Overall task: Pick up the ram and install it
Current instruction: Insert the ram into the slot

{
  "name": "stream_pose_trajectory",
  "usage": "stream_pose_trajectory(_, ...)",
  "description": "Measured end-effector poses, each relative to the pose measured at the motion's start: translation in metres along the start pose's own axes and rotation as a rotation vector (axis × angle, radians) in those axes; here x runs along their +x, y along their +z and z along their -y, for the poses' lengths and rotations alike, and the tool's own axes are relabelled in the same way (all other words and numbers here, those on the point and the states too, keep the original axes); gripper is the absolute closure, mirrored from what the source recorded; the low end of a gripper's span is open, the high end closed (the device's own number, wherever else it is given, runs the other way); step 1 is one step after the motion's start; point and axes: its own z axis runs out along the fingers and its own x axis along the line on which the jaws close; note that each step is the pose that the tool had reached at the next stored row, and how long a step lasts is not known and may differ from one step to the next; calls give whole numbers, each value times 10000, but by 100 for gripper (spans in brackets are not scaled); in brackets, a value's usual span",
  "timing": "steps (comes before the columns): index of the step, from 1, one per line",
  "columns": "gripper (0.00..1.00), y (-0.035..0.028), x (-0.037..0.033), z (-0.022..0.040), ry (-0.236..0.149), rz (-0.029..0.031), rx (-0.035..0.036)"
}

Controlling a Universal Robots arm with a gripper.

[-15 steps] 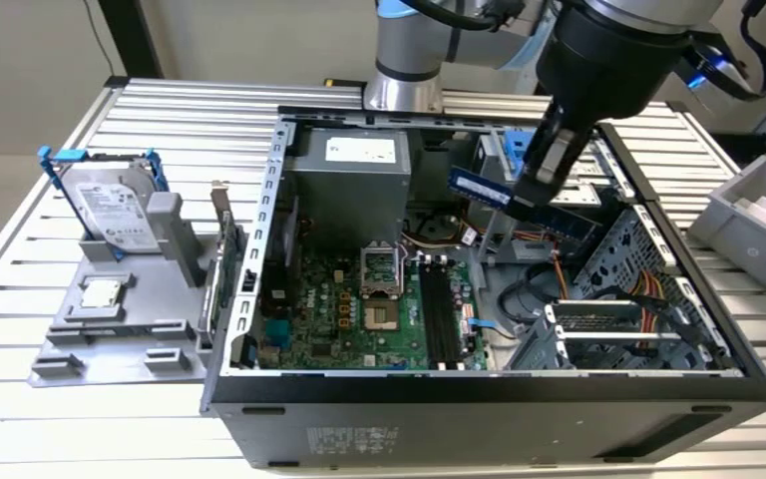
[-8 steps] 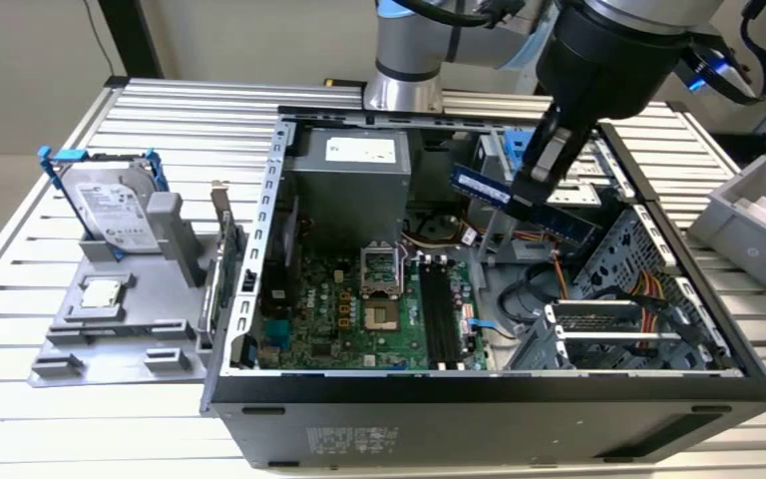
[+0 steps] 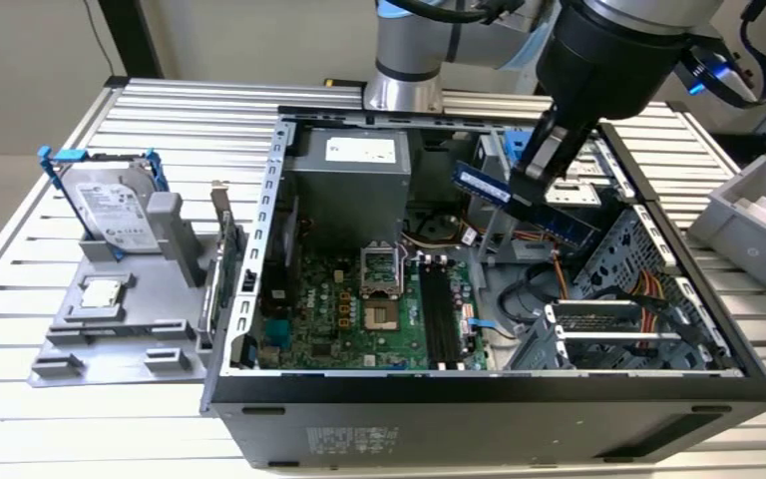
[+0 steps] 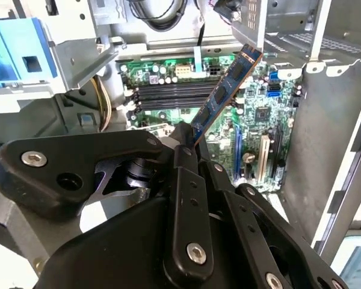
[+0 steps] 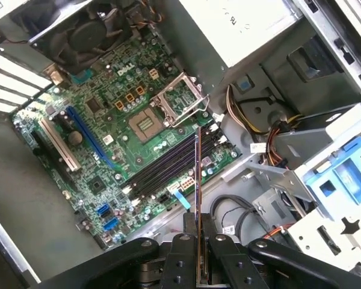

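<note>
Black gripper (image 3: 534, 185) grasping the middle of the long thin dark ram stick (image 4: 226, 90), tilted above the green motherboard (image 5: 108, 138)

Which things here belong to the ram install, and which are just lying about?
In use: ram, held in the pincer; memory slots; open computer case.
Lying about: hard drive; small square chip; grey bin.

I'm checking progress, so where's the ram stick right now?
The ram is clamped in the gripper, up above the open computer case, toward the exterior view's right of the motherboard's memory slots.
</note>
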Motion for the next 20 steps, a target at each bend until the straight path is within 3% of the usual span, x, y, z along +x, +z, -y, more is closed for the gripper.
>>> stream_pose_trajectory(20, 100, 4, 0, 0, 1558, 119, 16)
